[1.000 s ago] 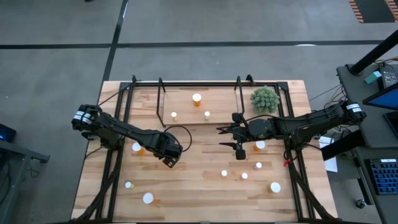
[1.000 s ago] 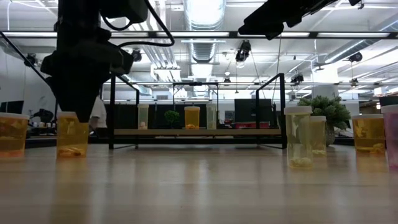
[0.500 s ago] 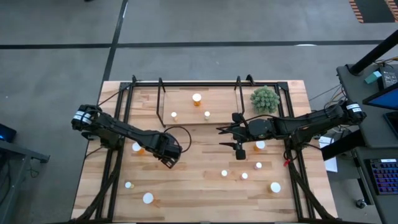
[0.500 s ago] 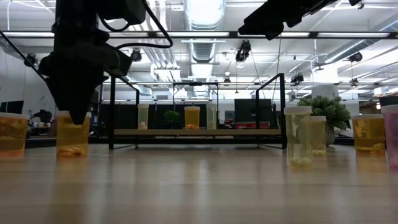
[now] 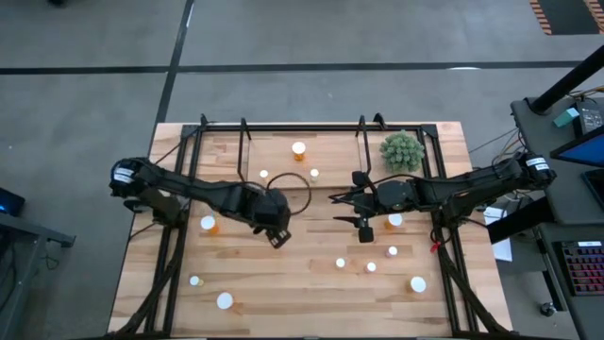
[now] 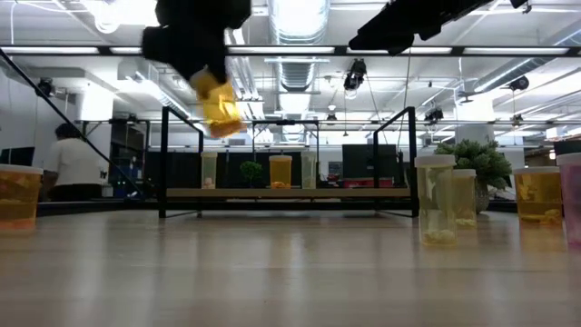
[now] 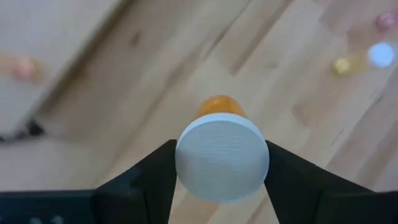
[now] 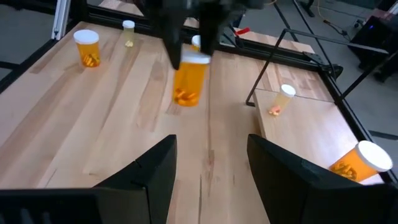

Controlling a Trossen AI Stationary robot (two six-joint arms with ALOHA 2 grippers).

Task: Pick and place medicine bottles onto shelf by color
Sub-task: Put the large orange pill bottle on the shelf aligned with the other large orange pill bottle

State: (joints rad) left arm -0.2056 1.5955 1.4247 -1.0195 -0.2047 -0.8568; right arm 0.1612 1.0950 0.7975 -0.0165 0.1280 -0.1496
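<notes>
The left gripper (image 7: pixel 221 180) pinches an orange medicine bottle (image 8: pixel 188 79), one finger (image 7: pixel 154 177) pressed on each side of its white cap (image 7: pixel 222 160). Below the fingers the amber body hangs clear of the tabletop (image 6: pixel 290 272); from the left wrist most of that body is hidden behind the cap. In the low view the held bottle is smeared and tilted, and the arm above it is cut off by the frame edge.

The right gripper (image 8: pixel 210 163) hangs empty with its fingers spread, well apart from the held bottle, which shows between and beyond them.

Beyond the left fingers stands the shelf (image 5: pixel 302 165), its light board framed by black uprights, with three bottles on it. One of these, an orange bottle (image 6: pixel 280 171), stands at its middle. Other bottles stand scattered on the wooden tabletop on both sides. A green spiky plant (image 5: pixel 403 150) sits just beside the shelf's right end.

Past the table lies an open hall with ceiling ducts and lights; a person (image 6: pixel 79 163) in a white shirt is plainly visible at the left.
</notes>
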